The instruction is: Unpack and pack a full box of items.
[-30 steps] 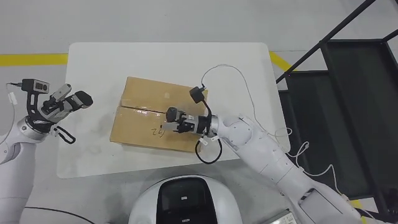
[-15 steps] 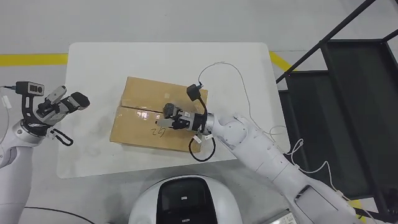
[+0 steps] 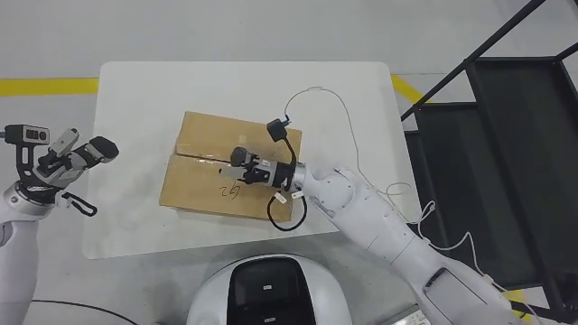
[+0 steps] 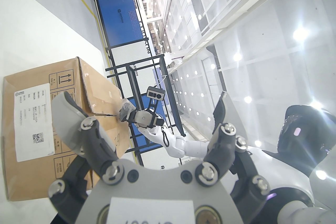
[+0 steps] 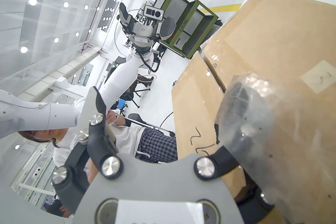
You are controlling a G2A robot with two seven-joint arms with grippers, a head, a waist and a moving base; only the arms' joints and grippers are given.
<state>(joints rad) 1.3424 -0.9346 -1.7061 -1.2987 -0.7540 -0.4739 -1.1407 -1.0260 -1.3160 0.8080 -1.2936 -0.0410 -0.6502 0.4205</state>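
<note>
The rectangular white table (image 3: 135,99) carries one closed brown cardboard box (image 3: 199,185) at its middle, its flaps meeting at a taped seam. A black metal stair frame (image 3: 506,99) stands on the floor beside the table, well apart from the box. There are two tools. The right tool (image 3: 239,167) sits over the box top by the seam, spread, with one plastic-wrapped finger (image 5: 252,114) lying on the cardboard (the other held clear). The left tool (image 3: 90,153) hangs just off the table's left edge, spread and holding nothing. The left wrist view gives the box's side with a white printed label (image 4: 32,122); the top view gives a thin white cable (image 3: 312,90) looping above the table.
</note>
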